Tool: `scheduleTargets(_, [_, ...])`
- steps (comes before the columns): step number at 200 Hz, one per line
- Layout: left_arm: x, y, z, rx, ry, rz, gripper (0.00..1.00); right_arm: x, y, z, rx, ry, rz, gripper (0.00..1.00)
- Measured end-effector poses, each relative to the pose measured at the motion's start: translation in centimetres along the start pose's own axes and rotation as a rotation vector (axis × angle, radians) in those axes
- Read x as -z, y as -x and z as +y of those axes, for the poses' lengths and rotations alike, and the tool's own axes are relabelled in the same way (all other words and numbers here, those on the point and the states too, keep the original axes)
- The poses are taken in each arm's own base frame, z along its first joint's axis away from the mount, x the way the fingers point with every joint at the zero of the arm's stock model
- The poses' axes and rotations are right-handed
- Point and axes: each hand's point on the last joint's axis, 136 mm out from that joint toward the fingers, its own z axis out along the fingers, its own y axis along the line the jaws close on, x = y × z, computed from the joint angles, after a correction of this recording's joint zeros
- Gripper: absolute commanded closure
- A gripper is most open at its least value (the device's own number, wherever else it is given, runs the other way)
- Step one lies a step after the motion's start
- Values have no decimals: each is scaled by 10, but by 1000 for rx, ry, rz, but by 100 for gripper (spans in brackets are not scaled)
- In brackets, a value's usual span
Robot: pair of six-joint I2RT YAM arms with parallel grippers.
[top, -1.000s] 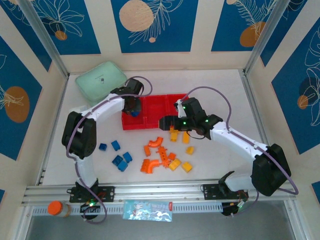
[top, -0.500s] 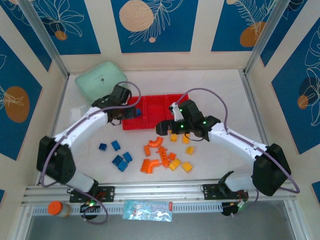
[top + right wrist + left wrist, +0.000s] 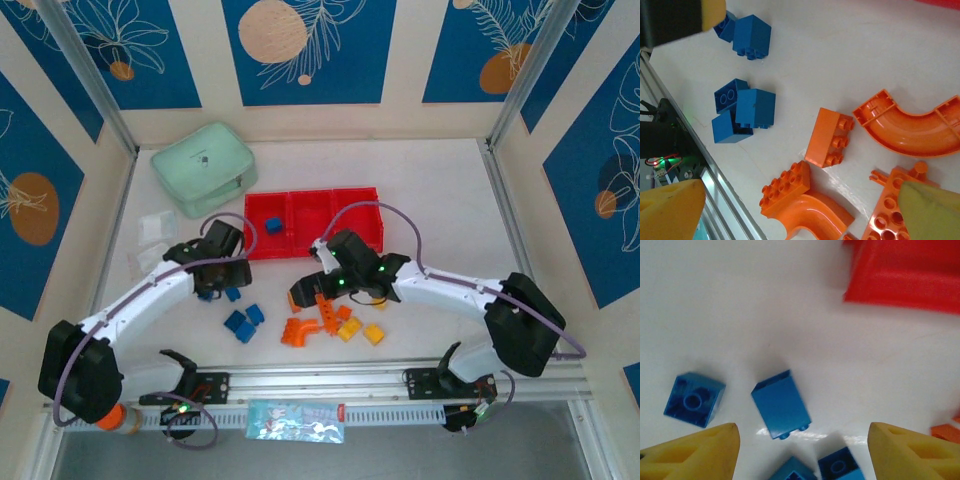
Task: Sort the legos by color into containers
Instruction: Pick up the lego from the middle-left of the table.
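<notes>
Hovering low over near-left part of table (image 3: 740, 300), left gripper (image 3: 802, 442) has yellow fingers spread wide, gripping nothing; blue blocks (image 3: 780, 404) lie loose beneath it; right gripper (image 3: 800, 205) likewise spread wide and empty above orange curved pieces (image 3: 912, 127) near middle of table's front edge; yellow blocks (image 3: 373, 333) just right of orange ones; red tray (image 3: 312, 220) mid-table, toward back edge; single blue block (image 3: 273, 226) in its left compartment; mint-green case (image 3: 200, 165) near back-left corner.
</notes>
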Motion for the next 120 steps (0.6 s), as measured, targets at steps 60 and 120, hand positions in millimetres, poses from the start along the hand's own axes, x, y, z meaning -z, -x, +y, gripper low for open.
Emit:
scheduleTargets(60, [-32, -20, 8, 61, 32, 52, 30, -10, -3, -5, -9, -12, 14, 1])
scheduleTargets(120, [-53, -15, -2, 72, 25, 56, 41, -11, -2, -6, -10, -16, 14, 1])
